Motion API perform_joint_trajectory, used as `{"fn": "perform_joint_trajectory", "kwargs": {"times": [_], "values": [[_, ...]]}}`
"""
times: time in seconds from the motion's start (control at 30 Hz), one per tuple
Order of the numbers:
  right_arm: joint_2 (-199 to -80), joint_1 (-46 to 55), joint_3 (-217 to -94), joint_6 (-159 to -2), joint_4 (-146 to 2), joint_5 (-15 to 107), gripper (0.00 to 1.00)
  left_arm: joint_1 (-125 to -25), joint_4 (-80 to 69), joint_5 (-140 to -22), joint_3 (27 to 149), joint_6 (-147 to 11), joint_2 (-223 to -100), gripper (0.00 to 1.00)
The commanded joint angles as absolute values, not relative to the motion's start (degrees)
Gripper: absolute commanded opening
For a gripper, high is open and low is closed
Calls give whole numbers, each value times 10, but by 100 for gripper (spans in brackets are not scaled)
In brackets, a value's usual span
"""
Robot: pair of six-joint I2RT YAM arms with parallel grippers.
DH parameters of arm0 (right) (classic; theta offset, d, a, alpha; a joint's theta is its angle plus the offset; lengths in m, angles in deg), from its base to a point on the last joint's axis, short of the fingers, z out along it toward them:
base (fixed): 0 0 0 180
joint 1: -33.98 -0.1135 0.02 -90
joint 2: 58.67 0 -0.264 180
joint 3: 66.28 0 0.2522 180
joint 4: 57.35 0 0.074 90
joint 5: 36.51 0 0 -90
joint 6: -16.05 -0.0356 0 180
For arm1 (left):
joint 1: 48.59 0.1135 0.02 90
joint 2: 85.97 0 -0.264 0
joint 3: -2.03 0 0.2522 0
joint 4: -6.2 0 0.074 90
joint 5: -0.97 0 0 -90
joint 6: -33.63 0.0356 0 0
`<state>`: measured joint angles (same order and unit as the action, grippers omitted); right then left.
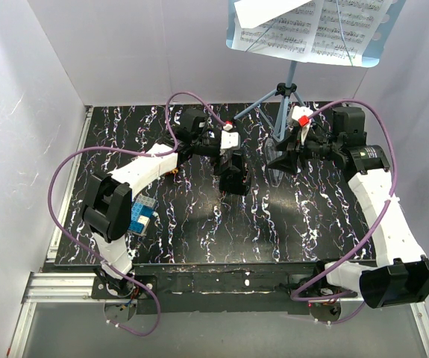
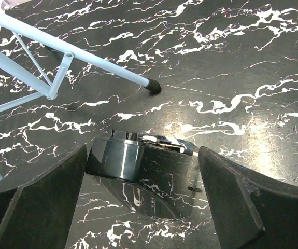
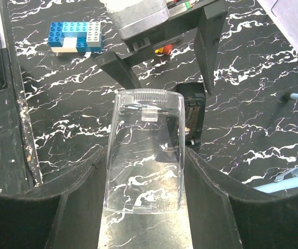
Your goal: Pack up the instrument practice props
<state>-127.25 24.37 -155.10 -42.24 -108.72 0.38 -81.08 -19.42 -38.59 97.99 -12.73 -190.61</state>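
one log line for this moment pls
left gripper open, aimed at black box | right gripper shut on clear cover | music stand standing, sheet music on it

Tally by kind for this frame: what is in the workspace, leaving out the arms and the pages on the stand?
Music stand: 1
Black device: 1
Clear plastic cover: 1
Toy-brick block: 1
Small red-and-yellow item: 1
Total: 5
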Motion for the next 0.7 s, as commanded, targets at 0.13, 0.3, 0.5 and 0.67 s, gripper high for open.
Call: {"fn": "perform_joint_trajectory", "kwargs": {"times": [0.13,0.3,0.5,0.67], "values": [[-1279,244,-1568,-359,-1179,-21,1,-816,-248,-337,980,-115,-1900,84],[-1292,244,-1580,-329,-1224,-22,1,-823,-272,-331,980,-103,-1894,74],[-1314,243,-1598,-303,-1265,-29,1,-824,-304,-337,976,-104,-1887,62],[-1320,233,-1595,-260,-1282,-28,1,-824,-315,-369,960,-96,-1874,38]]}}
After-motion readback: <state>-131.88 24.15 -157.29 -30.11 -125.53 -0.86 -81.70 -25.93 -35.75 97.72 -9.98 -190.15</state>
